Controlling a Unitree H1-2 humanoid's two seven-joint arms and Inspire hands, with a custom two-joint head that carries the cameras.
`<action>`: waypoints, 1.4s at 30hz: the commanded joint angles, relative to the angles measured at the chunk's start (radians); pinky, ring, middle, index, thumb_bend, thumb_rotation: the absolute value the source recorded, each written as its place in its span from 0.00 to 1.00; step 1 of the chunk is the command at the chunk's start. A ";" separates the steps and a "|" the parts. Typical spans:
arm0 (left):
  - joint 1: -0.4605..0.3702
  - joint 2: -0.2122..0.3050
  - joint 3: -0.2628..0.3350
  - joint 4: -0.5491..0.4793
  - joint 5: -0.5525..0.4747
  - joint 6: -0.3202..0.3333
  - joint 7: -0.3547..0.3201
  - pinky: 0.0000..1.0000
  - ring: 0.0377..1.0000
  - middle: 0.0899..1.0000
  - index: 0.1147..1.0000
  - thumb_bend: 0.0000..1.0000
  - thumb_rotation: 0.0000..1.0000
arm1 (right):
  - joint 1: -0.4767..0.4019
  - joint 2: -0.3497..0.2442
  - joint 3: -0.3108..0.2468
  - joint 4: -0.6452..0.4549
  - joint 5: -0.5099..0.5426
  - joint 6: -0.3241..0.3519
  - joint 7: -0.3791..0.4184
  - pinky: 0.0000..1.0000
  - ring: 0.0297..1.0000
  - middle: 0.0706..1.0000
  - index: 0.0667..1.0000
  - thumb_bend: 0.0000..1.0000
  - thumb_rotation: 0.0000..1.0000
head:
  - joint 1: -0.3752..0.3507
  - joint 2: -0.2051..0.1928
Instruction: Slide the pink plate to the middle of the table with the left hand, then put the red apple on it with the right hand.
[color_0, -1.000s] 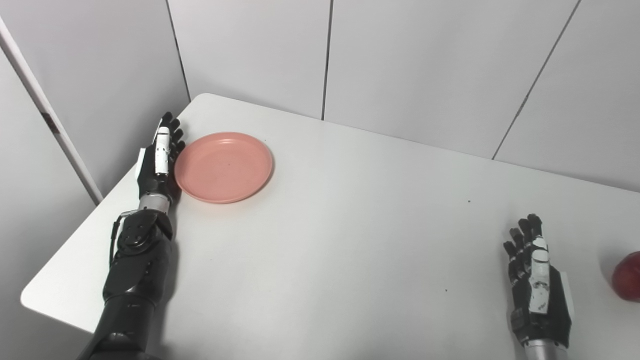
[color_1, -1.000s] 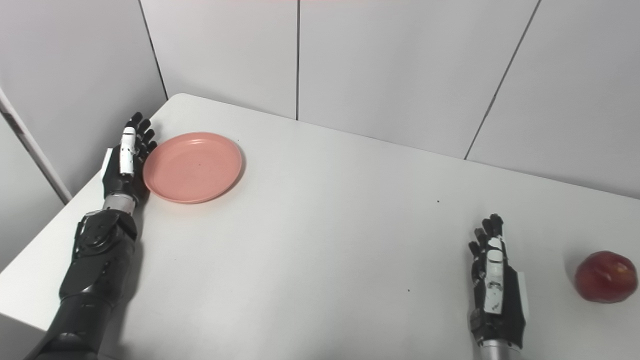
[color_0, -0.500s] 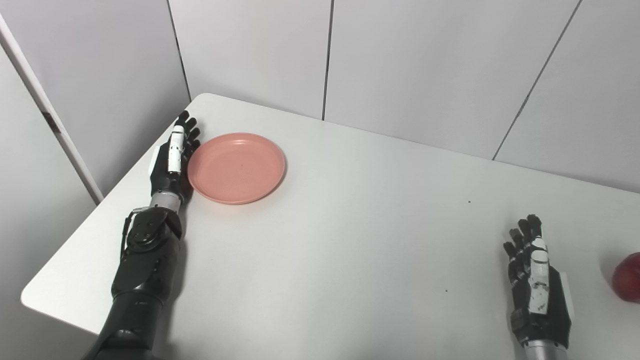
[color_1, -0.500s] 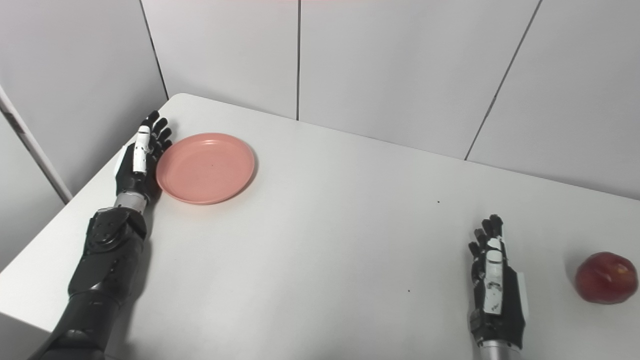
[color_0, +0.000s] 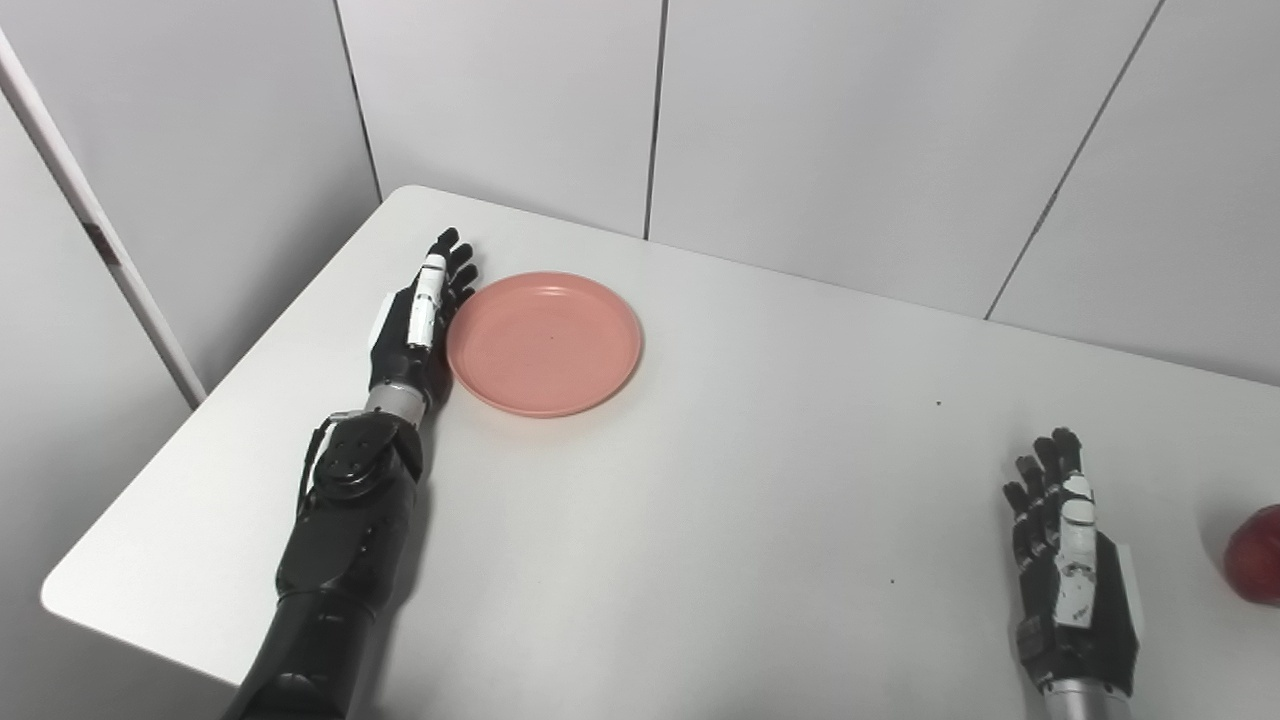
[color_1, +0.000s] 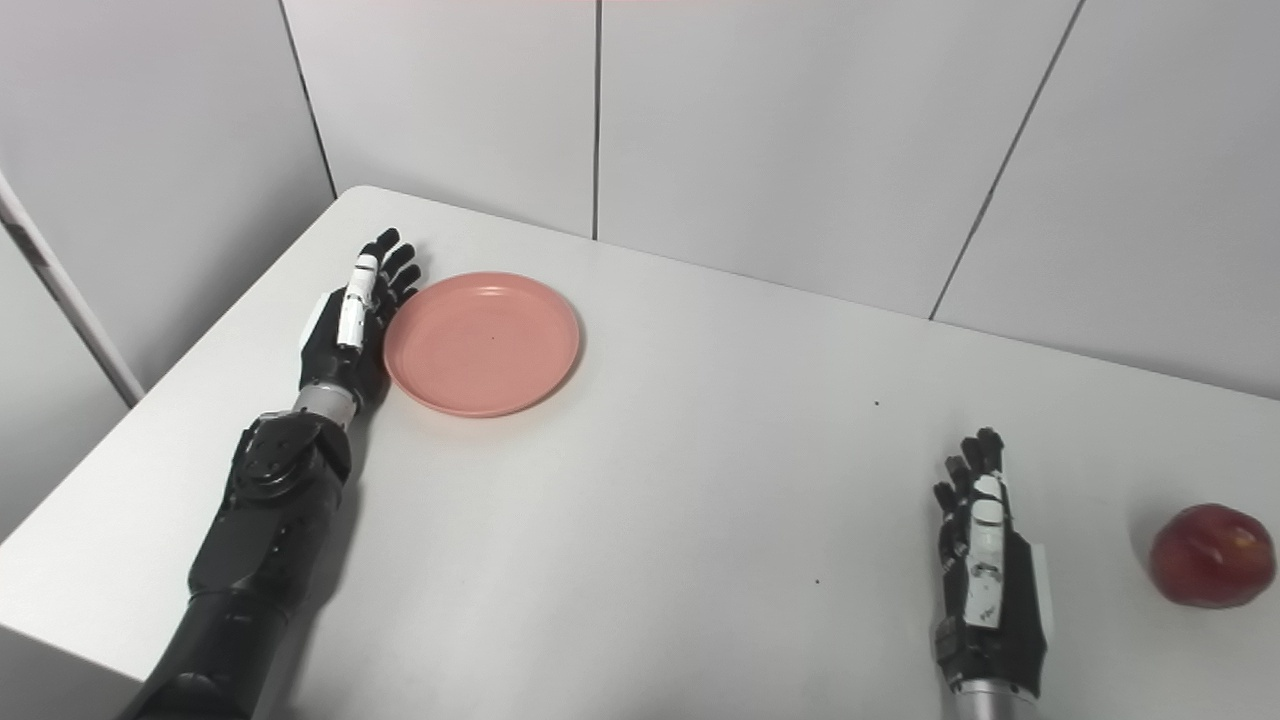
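Left hand (color_0: 415, 325): flat, fingers apart, holding nothing, I see its edge against pink plate (color_0: 545, 342).
Push direction: plate lies right of that hand, toward table (color_0: 700, 520) middle.
Right hand (color_1: 985, 590): spread, holding nothing; red apple (color_1: 1210, 555) to its right.

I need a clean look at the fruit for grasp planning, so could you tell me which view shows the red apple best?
The right eye view: the whole red apple sits on the table, right of the right hand. In the left eye view the picture's right edge cuts it off, so only part shows.

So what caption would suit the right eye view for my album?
Left hand flat against round pink plate on white table; right hand open beside red apple.
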 joint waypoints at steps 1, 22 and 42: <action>-0.023 -0.011 -0.023 -0.022 0.018 0.022 -0.007 0.97 0.96 0.95 0.93 0.33 1.00 | -0.016 0.005 0.001 -0.027 -0.001 -0.018 0.004 1.00 1.00 1.00 1.00 0.22 1.00 | -0.002 0.001; -0.040 -0.046 -0.063 0.004 0.037 0.020 -0.028 0.97 0.96 0.95 0.93 0.35 1.00 | -0.014 0.013 0.004 -0.037 -0.004 0.000 -0.002 1.00 1.00 1.00 1.00 0.27 1.00 | -0.024 0.015; -0.054 -0.079 -0.157 0.063 0.076 0.006 -0.070 0.94 0.95 0.94 0.93 0.34 1.00 | -0.010 0.022 0.009 -0.051 -0.014 0.007 -0.003 1.00 1.00 1.00 1.00 0.25 1.00 | -0.051 0.029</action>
